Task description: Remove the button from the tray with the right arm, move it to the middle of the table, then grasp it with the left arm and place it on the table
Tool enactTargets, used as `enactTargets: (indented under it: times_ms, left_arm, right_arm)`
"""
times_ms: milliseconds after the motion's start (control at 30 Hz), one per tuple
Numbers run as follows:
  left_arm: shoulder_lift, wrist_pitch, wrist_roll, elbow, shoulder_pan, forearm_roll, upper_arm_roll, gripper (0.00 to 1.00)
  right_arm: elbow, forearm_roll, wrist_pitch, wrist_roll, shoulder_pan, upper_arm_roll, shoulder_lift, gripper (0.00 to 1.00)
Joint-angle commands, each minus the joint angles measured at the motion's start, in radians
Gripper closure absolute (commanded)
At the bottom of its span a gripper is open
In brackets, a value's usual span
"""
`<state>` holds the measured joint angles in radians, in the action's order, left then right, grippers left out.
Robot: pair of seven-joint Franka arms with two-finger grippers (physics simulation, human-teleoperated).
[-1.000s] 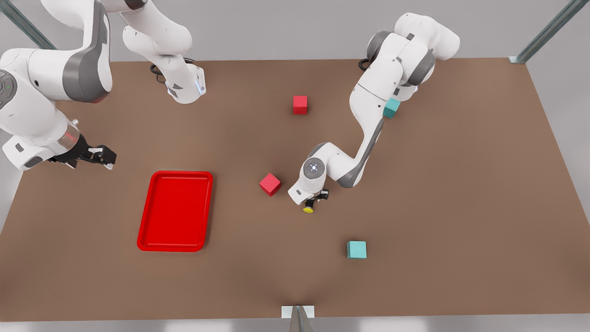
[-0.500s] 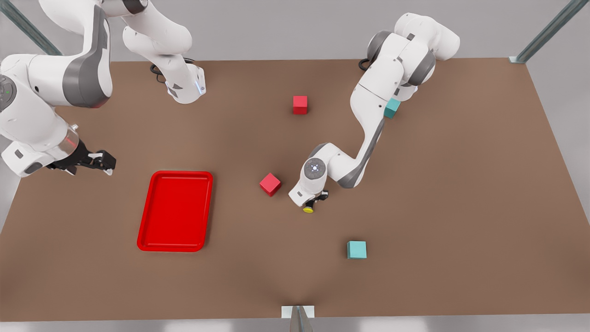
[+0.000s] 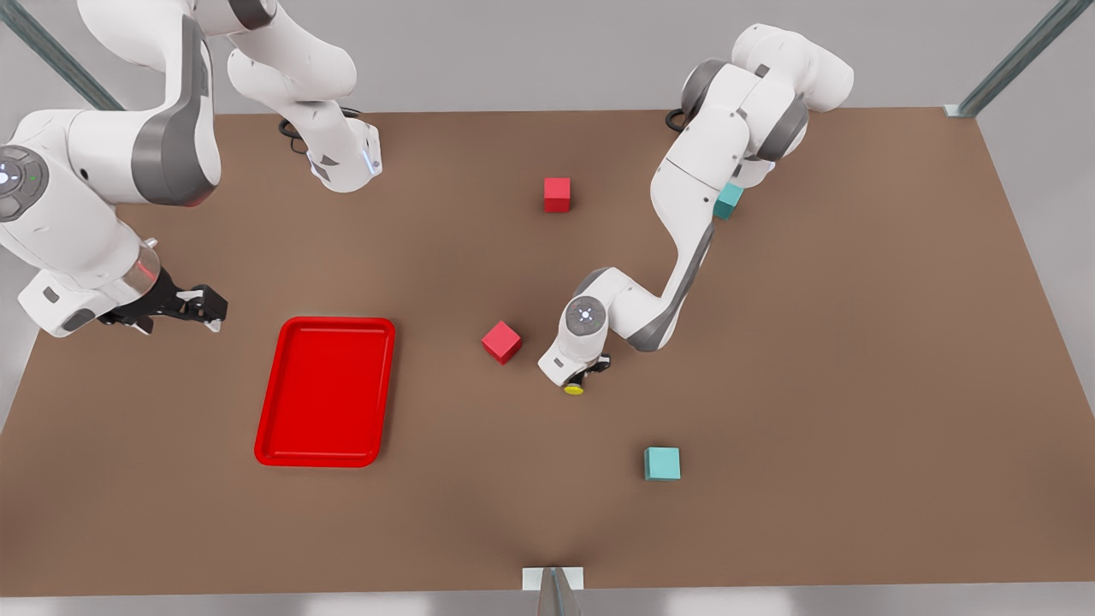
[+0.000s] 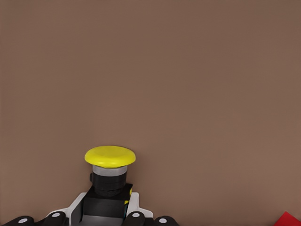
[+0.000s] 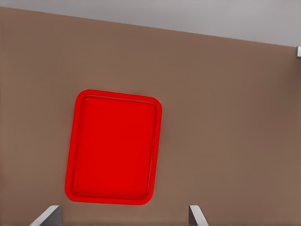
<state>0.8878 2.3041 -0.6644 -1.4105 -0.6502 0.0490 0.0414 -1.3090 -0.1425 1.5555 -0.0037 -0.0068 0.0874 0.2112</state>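
Note:
The button (image 3: 573, 389), a yellow cap on a grey-and-black body, sits near the middle of the table (image 3: 821, 359), and my left gripper (image 3: 587, 369) is shut on its body. In the left wrist view the button (image 4: 110, 157) stands between the pads of the left gripper (image 4: 108, 213), cap pointing away, low over the brown surface. The red tray (image 3: 327, 392) lies empty toward the front view's left. My right gripper (image 3: 204, 305) hangs open just beyond the tray's far-left corner. In the right wrist view the tray (image 5: 114, 147) lies ahead of the spread fingertips (image 5: 47, 216).
A red cube (image 3: 501, 341) lies close beside the left gripper, and its corner (image 4: 288, 220) shows in the left wrist view. Another red cube (image 3: 557, 194) sits farther back. One teal cube (image 3: 662, 463) is nearer the front edge, another (image 3: 727, 201) is partly behind the left arm.
The right arm has shifted a little toward the tray, its gripper still open. The left gripper has stayed almost still with the button.

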Motion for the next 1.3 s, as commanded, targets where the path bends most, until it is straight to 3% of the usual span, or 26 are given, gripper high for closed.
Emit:
enactTargets:
  times_ms: [0,467,600,867,1267]
  left_arm:
    - [-0.001,0.000,-0.018,-0.001,0.000,-0.003,0.000,0.53]
    - [-0.009,-0.069,-0.031,0.059,-0.006,0.009,-0.009,0.57]
    - [-0.009,-0.069,-0.129,0.079,-0.098,0.014,-0.141,0.57]
    - [-0.009,-0.071,-0.740,0.079,-0.131,0.278,-0.167,0.57]
    - [-0.004,-0.448,-1.620,0.076,-0.232,0.620,-0.216,0.57]
  right_arm:
    - [0.000,0.000,0.002,-0.009,0.001,0.000,-0.001,0.00]
    - [0.000,0.026,0.002,-0.013,-0.042,0.002,-0.004,0.00]
    - [0.000,0.027,0.002,-0.010,-0.041,0.002,-0.004,0.00]
    - [0.000,0.026,0.002,-0.013,-0.027,0.002,-0.004,0.00]
    - [0.000,0.026,0.002,-0.013,-0.027,0.002,-0.004,0.00]
